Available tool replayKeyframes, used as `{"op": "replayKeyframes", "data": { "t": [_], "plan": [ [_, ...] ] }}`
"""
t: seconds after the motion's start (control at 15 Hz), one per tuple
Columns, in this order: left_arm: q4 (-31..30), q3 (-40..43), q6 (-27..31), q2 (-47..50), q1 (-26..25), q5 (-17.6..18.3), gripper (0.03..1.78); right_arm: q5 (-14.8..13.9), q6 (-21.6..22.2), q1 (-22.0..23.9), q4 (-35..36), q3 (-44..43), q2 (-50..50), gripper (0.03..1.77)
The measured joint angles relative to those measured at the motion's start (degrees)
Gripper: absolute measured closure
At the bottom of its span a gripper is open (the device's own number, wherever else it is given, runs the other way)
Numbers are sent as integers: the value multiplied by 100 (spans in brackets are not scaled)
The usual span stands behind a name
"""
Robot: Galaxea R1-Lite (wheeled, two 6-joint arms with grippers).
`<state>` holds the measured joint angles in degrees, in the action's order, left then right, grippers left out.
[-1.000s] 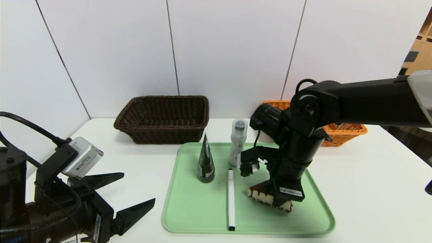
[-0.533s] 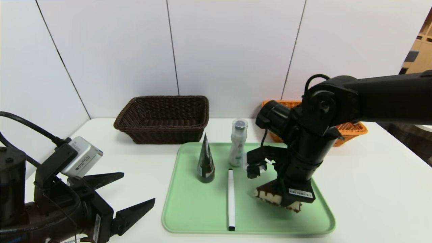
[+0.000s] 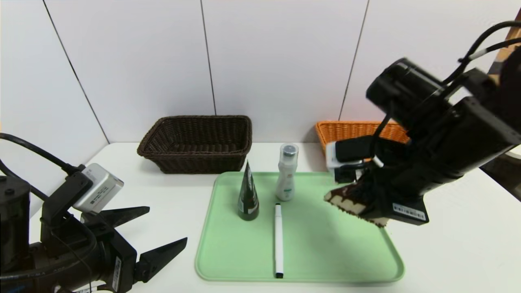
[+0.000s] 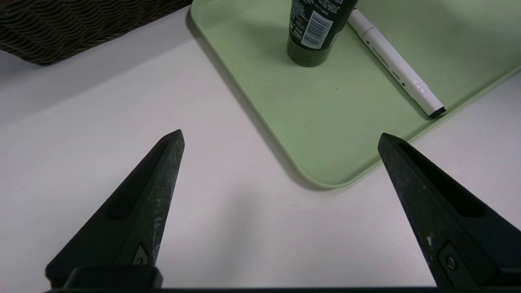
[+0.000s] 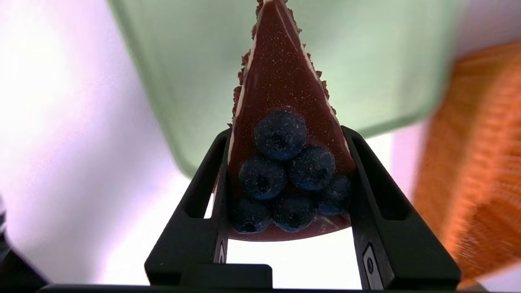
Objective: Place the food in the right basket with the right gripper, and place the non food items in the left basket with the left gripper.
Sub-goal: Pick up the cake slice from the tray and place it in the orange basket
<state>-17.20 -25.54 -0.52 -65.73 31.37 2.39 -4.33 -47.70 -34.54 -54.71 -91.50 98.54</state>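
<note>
My right gripper [image 3: 358, 205] clamps the cake [image 3: 346, 199] in the air over the tray's [image 3: 228, 260] right edge
Head view: orange basket [image 3: 350, 130] sits behind it, brown basket [image 3: 195, 142] far left; tube [image 3: 248, 195], bottle [image 3: 286, 173] and marker [image 3: 279, 240] rest on the tray. Left wrist view: my left gripper [image 4: 281, 138] hangs wide open near the tray corner. Right wrist view: fingers [image 5: 203, 191] squeeze the cake's blueberry end

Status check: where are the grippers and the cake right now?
Right gripper shut on cake slice, lifted off green tray, near orange basket. Left gripper open, parked beside tray. Nothing seen between cake and basket.
</note>
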Motion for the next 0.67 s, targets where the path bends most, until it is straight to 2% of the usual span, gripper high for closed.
{"op": "replayKeyframes", "data": {
  "t": [0.4, 0.67],
  "plan": [
    [-7, 5, 68, 7, 0, -11, 12, 37, 105, 638, 1204, 29, -841, 98],
    [-7, 18, 68, 16, 0, -18, 12, 65, 350, 1100, 2395, 313, -984, 98]
  ]
}}
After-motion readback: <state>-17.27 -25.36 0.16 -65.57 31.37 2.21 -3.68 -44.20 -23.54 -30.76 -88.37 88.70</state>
